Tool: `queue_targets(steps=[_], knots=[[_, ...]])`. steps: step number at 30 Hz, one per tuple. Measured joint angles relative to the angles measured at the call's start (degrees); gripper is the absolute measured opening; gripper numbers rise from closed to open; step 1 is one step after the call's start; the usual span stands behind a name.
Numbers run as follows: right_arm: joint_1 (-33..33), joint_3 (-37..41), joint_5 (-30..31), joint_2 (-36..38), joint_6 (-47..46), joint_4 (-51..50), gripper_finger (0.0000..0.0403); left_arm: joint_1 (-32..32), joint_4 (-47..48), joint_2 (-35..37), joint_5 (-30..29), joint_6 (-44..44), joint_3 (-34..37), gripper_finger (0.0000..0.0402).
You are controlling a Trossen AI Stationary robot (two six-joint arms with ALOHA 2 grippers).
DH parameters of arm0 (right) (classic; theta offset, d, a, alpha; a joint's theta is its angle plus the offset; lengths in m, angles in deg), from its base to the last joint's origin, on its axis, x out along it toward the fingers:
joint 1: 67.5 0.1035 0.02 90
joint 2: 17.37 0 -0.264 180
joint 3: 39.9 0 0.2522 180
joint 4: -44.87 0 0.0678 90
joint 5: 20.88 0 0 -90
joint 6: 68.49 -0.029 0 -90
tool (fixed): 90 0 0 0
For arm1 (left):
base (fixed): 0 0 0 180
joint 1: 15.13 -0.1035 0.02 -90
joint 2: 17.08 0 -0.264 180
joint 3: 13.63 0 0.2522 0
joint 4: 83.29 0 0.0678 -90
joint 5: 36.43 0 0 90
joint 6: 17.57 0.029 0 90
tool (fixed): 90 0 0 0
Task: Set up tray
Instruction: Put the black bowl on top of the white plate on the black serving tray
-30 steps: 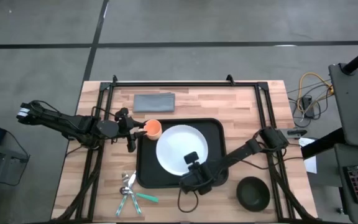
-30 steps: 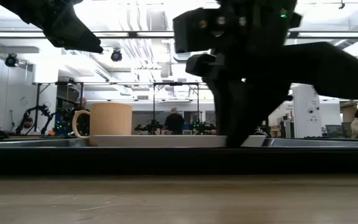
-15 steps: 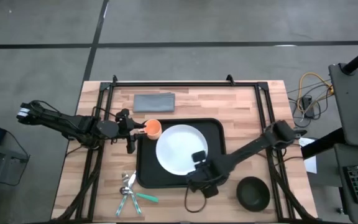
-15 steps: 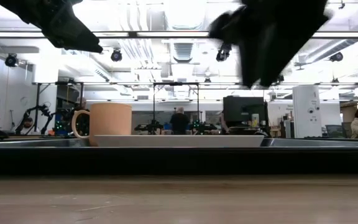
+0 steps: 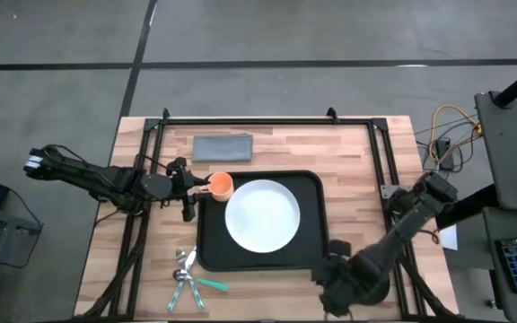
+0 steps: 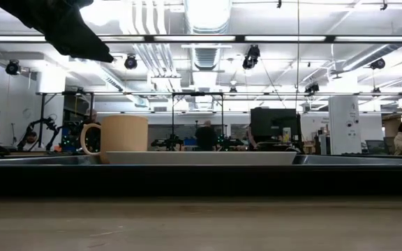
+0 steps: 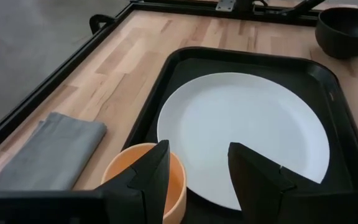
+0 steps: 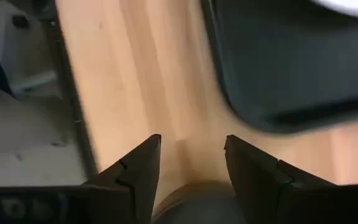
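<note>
The right end effector (image 8: 188, 165) is hanging over the near right corner of the pale wooden desk (image 5: 348, 148), its two dark fingers (image 8: 135, 168) standing apart with nothing between them, just above the round black bowl (image 5: 366, 280) that is sitting off the tray. The large black rectangular tray with rounded corners and a raised rim (image 5: 311, 193) is lying at the middle of the desk, already carrying the round white plate (image 5: 261, 215) and the small orange cup (image 5: 221, 186) at its far left corner. The left end effector (image 7: 194, 171) is waiting by that cup, fingers spread and empty. The bowl seems to be the step in hand: the next move likely calls for lowering over its rim, closing, and carrying it onto the tray. The cutlery (image 5: 187, 274) and the grey folded cloth (image 5: 223, 147) are lying off the tray.
</note>
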Motion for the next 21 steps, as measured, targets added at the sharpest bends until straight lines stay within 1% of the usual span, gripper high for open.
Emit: queue_targets(steps=[5, 10, 21], knots=[[5.7, 0.5, 0.0, -0.5, -13.3, -0.2, 0.0164, 0.0, 0.1, 0.0, 0.0, -0.1, 0.0, 0.0145], [9.1, 1.0, 1.3, -1.4, -22.9, 0.0, 0.0163, 0.0, 0.3, 0.0, 0.0, -0.2, 0.0, 0.0145], [13.8, 1.3, 1.8, -5.3, -29.1, 0.4, 0.0162, 0.0, 0.3, 0.0, 0.3, -0.3, 0.0, 0.0145]])
